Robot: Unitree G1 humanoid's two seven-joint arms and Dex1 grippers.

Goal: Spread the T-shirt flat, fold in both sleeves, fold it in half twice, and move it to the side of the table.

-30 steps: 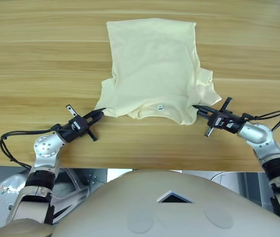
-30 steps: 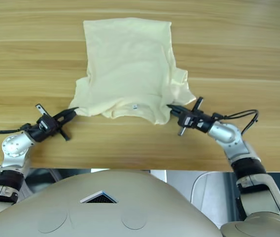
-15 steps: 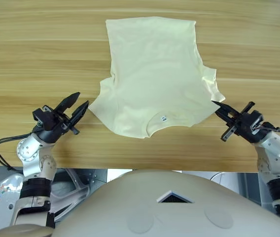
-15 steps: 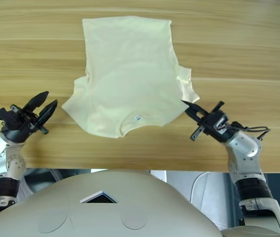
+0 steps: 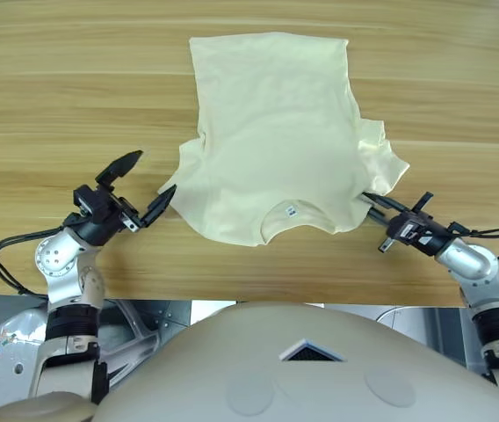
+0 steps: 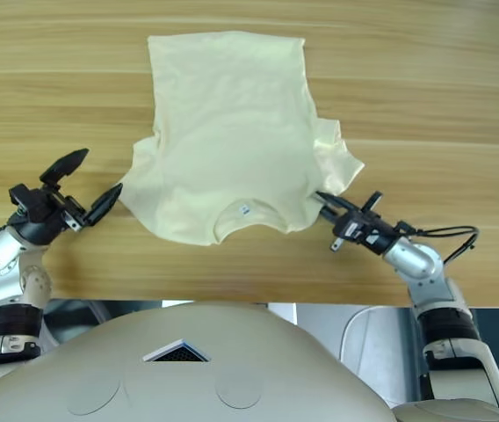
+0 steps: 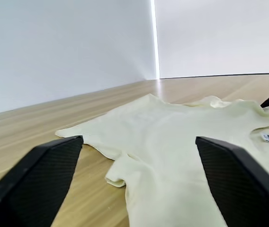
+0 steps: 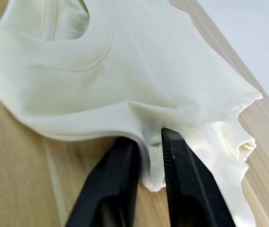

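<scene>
right gripper: was open and clear, now clamped on T-shirt shoulder edge | left gripper: closer to sleeve, fingers wide apart, touching nothing

The T-shirt lies on the table between the left end effector and right end effector.

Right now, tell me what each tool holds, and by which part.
The right tool pinches the T-shirt at its near shoulder edge, by the sleeve. The left tool is open beside the other sleeve, holding nothing.
</scene>
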